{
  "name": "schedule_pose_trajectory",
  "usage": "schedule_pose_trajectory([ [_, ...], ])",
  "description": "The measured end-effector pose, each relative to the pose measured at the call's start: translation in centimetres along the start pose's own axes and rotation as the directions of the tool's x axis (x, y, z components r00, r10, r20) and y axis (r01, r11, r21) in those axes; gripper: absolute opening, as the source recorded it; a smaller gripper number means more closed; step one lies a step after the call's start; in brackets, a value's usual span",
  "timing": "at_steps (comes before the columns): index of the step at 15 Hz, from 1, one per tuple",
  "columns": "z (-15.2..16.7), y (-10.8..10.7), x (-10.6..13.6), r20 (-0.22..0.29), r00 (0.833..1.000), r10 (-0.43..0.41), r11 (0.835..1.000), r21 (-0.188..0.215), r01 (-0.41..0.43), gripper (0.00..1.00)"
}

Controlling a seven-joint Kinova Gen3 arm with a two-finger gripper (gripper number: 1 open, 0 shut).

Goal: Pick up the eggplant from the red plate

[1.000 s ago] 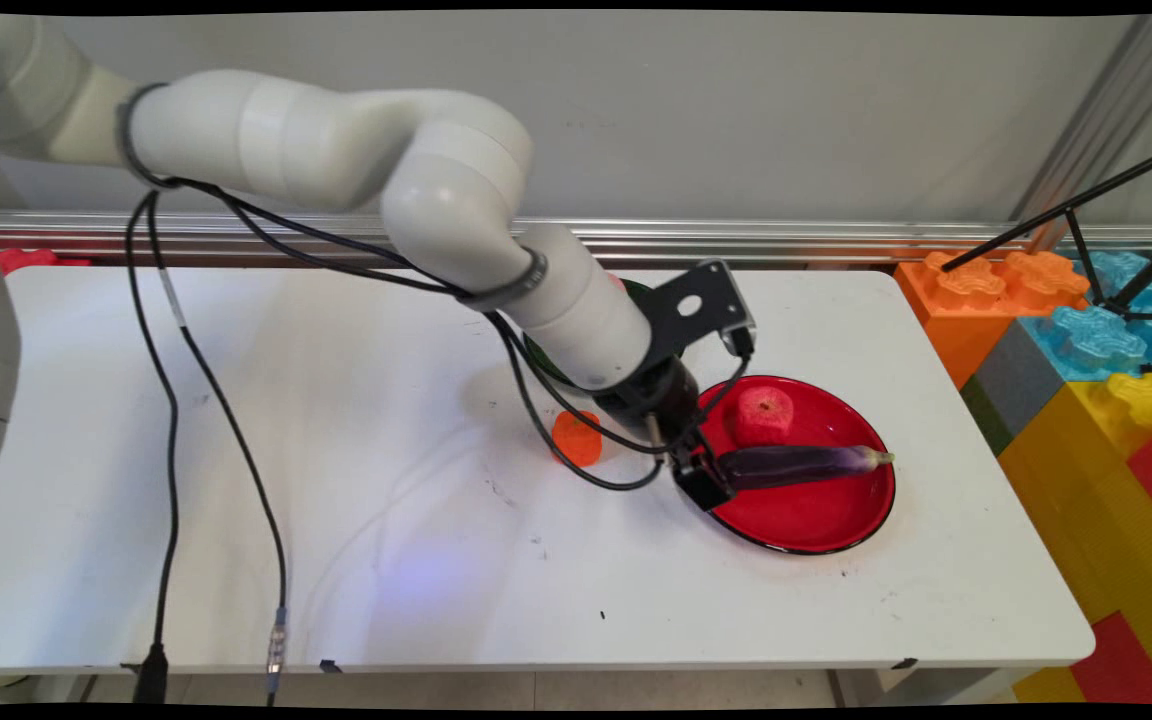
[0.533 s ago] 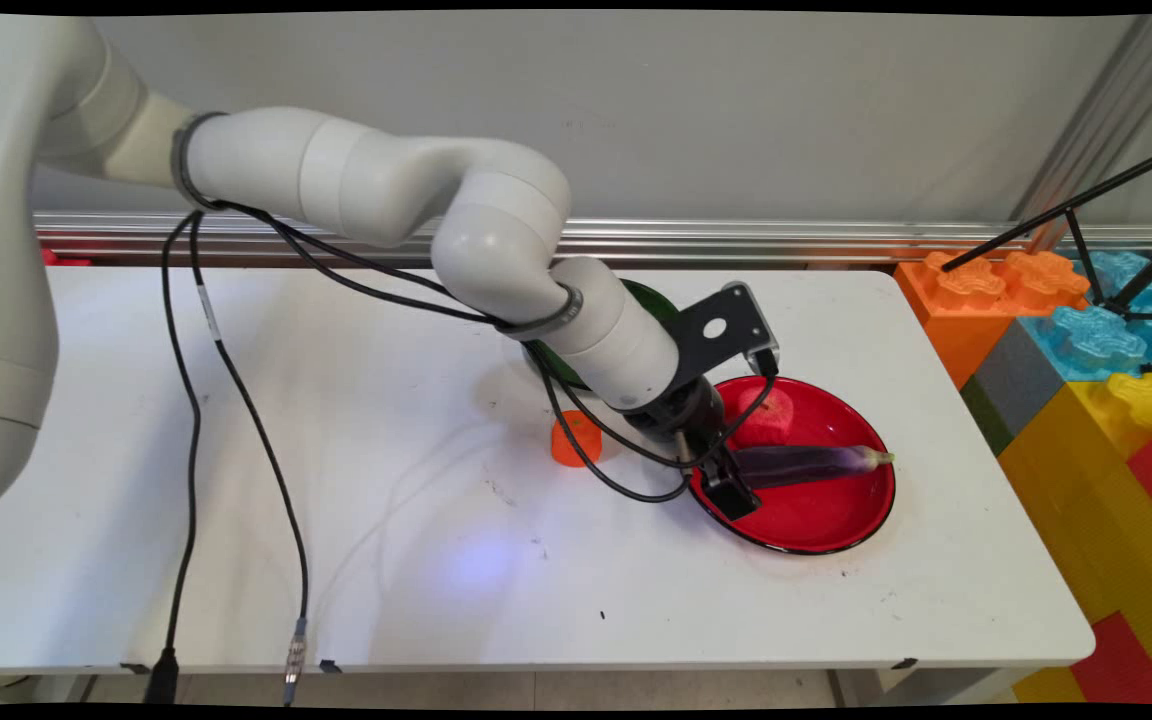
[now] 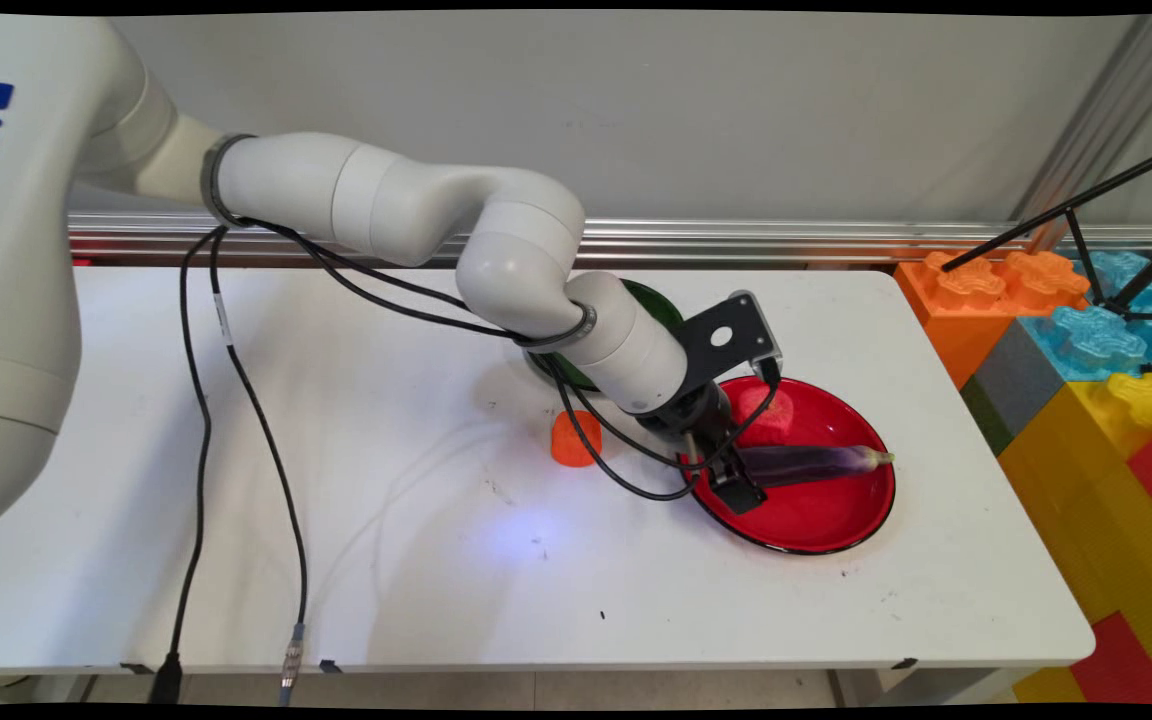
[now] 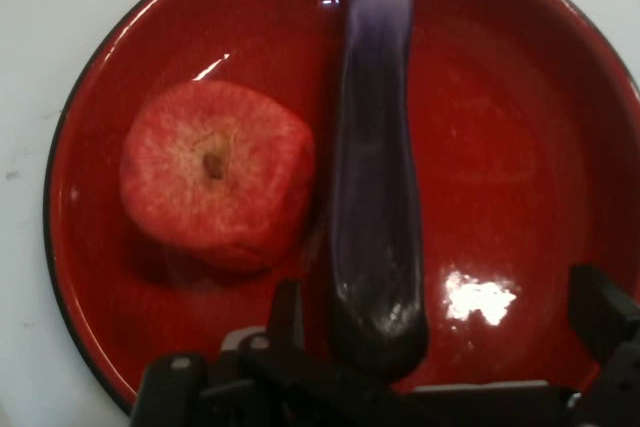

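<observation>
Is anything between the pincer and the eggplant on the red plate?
Nothing visible. The open pincer straddles the eggplant's near end on the red plate; the apple lies beside it, out of the way.

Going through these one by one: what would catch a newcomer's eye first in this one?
The glossy red plate at the table's right, holding a purple eggplant and a red apple side by side. The black tool sits low over the plate's near-left rim, open, its fingers either side of the eggplant's dark end. An orange cup stands on the white table left of the plate.
</observation>
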Motion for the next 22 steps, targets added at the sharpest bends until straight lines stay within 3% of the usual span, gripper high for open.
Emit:
schedule_pose_trajectory([
  [21, 3.5, -1.5, -2.0, -0.071, 0.997, -0.032, 0.999, -0.031, 0.03, 1.0],
  [22, 3.5, -1.5, -2.0, -0.077, 0.997, -0.031, 0.999, -0.034, 0.029, 0.0],
])
